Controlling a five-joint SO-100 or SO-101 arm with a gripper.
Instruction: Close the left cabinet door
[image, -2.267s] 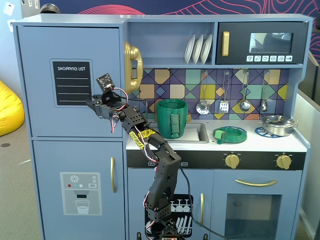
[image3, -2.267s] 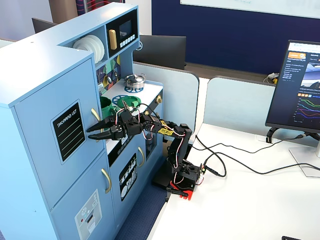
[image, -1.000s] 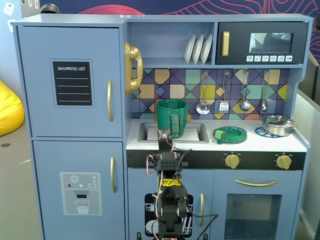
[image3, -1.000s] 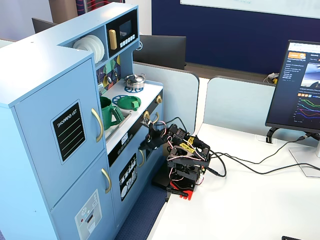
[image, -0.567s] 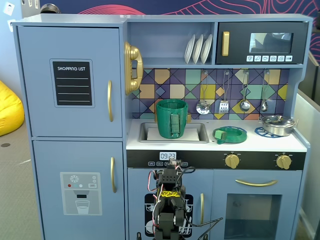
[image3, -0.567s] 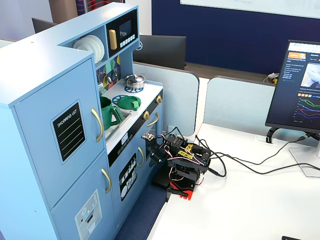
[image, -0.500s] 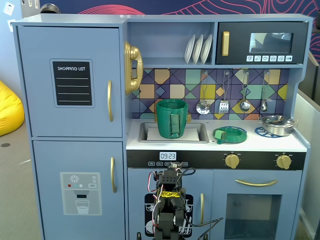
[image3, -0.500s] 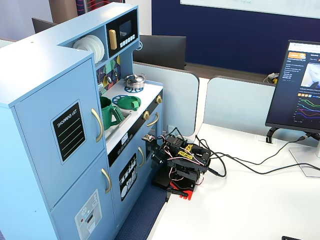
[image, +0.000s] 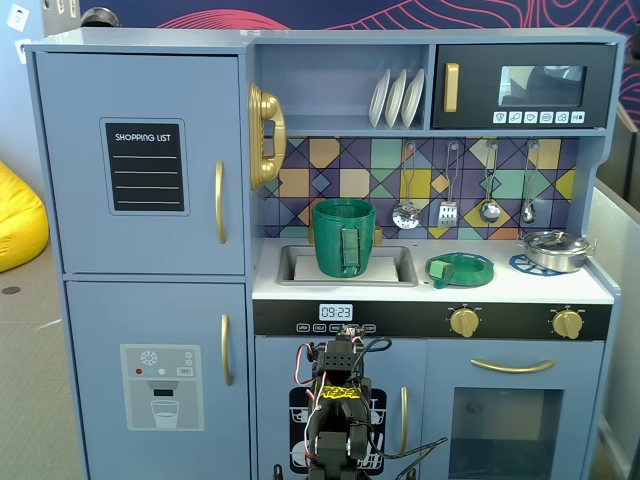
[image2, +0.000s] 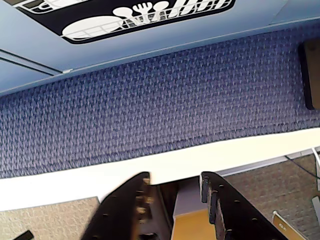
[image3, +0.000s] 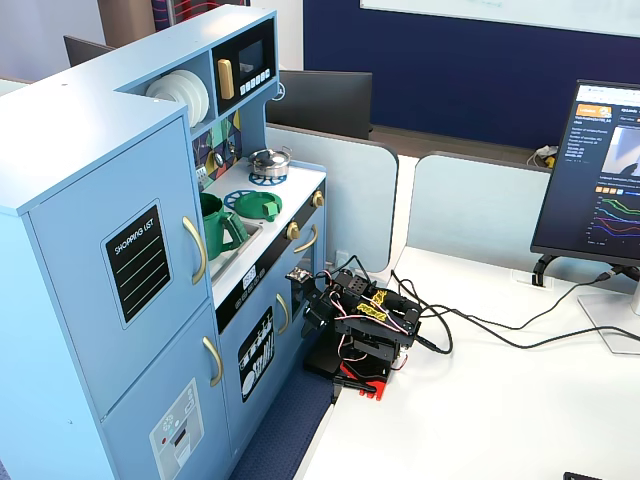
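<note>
The left cabinet door (image: 140, 165) is tall and pale blue, with a black "SHOPPING LIST" panel and a curved gold handle (image: 219, 202). It lies flush with the cabinet front in both fixed views, also seen from the side (image3: 120, 290). My arm (image: 340, 400) sits folded low in front of the dishwasher door, well below and to the right of that door; it rests on the white table (image3: 355, 325). In the wrist view my gripper (image2: 175, 177) points down over the table edge, its jaws apart with nothing between them.
Below the door is a pale-blue door with a water-dispenser graphic (image: 160, 385). The dishwasher door (image2: 125, 15) stands above blue carpet (image2: 160, 100). A gold phone (image: 265, 135) hangs beside the door's handle. A green pot (image: 343, 238) sits in the sink. Cables (image3: 480, 325) and a monitor (image3: 600, 170) are on the table.
</note>
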